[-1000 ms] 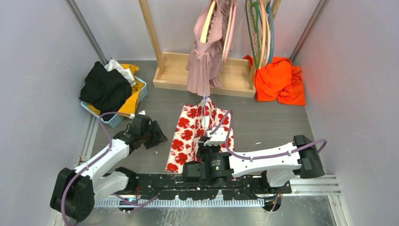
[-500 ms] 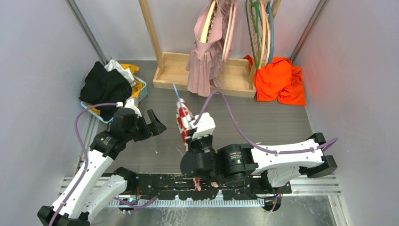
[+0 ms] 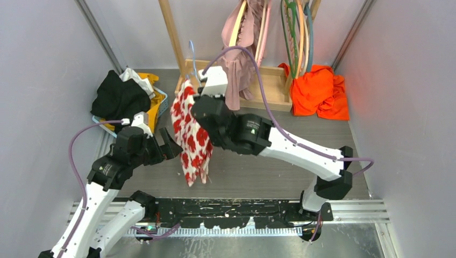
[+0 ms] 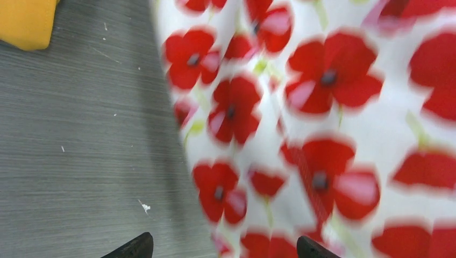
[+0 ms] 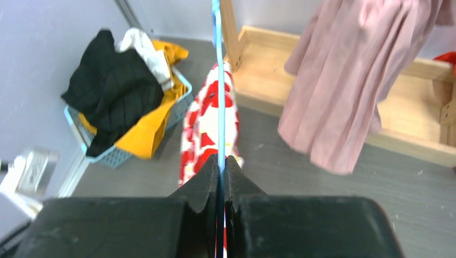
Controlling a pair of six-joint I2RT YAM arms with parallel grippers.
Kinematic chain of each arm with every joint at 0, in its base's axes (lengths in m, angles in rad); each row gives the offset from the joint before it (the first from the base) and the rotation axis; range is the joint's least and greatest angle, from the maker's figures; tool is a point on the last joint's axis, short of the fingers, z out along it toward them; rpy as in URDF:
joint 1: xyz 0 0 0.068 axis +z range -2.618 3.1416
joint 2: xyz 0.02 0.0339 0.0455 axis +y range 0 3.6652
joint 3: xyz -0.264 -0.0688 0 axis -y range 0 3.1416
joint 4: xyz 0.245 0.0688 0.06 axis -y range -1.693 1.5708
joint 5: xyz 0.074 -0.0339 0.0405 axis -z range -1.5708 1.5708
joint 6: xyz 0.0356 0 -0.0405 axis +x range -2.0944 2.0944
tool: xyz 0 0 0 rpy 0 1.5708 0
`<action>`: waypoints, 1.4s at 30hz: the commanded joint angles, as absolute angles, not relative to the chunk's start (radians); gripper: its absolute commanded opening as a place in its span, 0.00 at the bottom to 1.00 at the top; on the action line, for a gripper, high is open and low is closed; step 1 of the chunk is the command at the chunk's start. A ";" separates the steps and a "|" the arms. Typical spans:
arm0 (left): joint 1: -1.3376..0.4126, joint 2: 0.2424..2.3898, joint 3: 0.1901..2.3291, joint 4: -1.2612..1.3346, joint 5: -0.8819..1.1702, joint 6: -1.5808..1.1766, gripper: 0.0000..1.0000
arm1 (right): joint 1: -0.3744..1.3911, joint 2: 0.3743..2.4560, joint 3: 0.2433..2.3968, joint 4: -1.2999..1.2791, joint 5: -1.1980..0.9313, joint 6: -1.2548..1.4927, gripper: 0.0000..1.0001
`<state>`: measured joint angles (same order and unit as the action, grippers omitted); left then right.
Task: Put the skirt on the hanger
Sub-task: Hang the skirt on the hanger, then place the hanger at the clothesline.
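Underneath, grey wood-grain floor (image 3: 322, 129), lilac walls (image 3: 398, 107).

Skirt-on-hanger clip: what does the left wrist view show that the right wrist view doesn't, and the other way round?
Only the left wrist view: the left gripper, jaws wide apart, facing the skirt so closely that its poppy print fills most of the picture.
Only the right wrist view: the right gripper shut on the thin blue hanger, the basket heaped with clothes, the pink garment and the wooden rack base.
Both views: the red-and-white floral skirt and the grey table.
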<state>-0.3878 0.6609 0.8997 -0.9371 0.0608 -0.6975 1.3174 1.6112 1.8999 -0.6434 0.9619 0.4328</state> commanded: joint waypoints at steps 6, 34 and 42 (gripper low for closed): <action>-0.385 0.675 0.999 -1.003 0.022 -0.664 0.99 | 1.192 1.747 2.220 -0.305 0.856 0.143 0.01; -0.385 0.666 1.068 -1.097 -0.060 -0.692 1.00 | 0.699 2.036 2.473 -0.033 0.550 0.353 0.01; -0.385 0.694 1.050 -1.061 -0.063 -0.704 0.99 | 0.676 2.025 2.416 -0.048 0.507 0.392 0.01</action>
